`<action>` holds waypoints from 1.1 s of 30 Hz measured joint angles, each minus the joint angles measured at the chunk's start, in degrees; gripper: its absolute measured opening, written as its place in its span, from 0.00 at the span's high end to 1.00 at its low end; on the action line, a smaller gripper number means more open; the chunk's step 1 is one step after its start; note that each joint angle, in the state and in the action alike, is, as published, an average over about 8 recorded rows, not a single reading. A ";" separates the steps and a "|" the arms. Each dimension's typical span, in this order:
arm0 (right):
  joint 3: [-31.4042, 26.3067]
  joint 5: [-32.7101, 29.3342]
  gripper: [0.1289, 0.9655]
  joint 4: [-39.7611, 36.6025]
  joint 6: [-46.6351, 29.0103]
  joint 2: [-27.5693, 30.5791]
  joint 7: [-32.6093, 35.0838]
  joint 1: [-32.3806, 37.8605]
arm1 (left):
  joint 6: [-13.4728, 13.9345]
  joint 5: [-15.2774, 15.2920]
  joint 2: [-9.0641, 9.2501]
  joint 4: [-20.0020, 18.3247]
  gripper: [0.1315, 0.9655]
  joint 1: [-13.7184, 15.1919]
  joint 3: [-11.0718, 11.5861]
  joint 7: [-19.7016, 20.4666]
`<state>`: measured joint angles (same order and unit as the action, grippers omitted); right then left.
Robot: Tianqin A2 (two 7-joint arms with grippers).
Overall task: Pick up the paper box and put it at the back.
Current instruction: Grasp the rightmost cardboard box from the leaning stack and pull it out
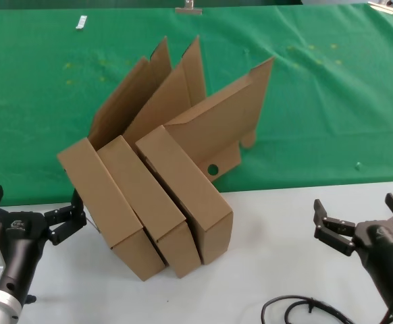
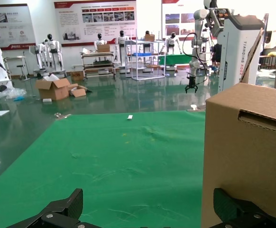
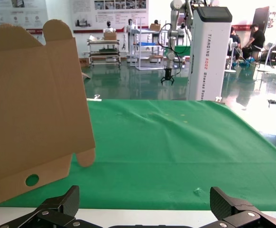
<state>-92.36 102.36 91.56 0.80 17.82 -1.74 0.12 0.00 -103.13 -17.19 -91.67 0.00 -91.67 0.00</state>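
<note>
Nearest the robot, a black cable (image 1: pixel 304 312) loops on the plain white tabletop (image 1: pixel 284 229) at the front edge, right of centre. Left gripper (image 1: pixel 34 219) sits low at the front left over the white surface, black fingers (image 2: pixel 62 209) spread wide open, holding nothing; its right-hand finger is just beside the corner of the nearest box. Right gripper (image 1: pixel 362 223) sits low at the front right, also spread open and empty, well apart from the boxes.

Between the two grippers, three shallow brown cardboard mailer boxes stand tilted on edge, packed side by side and touching, straddling the line where white surface meets green cloth. The leftmost box (image 1: pixel 102 202) is closest to the left gripper; in the left wrist view its side wall with a slot cut fills the right of the frame (image 2: pixel 247 156). The middle box (image 1: pixel 149 199) leans against it. The rightmost paper box (image 1: pixel 186 196) has its tall hinged lid (image 1: pixel 223 115) standing open, with a small round hole (image 1: pixel 213 169) in the side flap; the right wrist view shows that flap and hole (image 3: pixel 32 180) too.

Behind the boxes the green cloth-covered back of the table (image 1: pixel 318 101) stretches away, with faint yellow specks (image 1: pixel 311 48). A small white object (image 1: pixel 82 23) lies near its far left edge, a metal clip (image 1: pixel 188 8) at the far middle edge.
</note>
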 joint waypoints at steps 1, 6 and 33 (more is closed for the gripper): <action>0.00 0.00 0.00 0.00 0.00 0.00 0.00 0.00 | 0.00 0.00 0.00 0.00 0.00 0.00 0.00 0.00; 0.00 0.00 0.00 0.00 0.00 0.00 0.00 0.00 | 0.00 0.00 0.00 0.00 0.00 0.00 0.00 0.00; 8.48 4.36 0.00 -1.09 -11.91 -1.01 6.83 1.48 | 0.00 0.00 0.00 0.00 0.34 0.00 0.00 0.00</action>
<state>-83.88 106.72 90.47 -11.11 16.81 5.09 1.61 0.00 -103.13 -17.19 -91.67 0.00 -91.67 0.00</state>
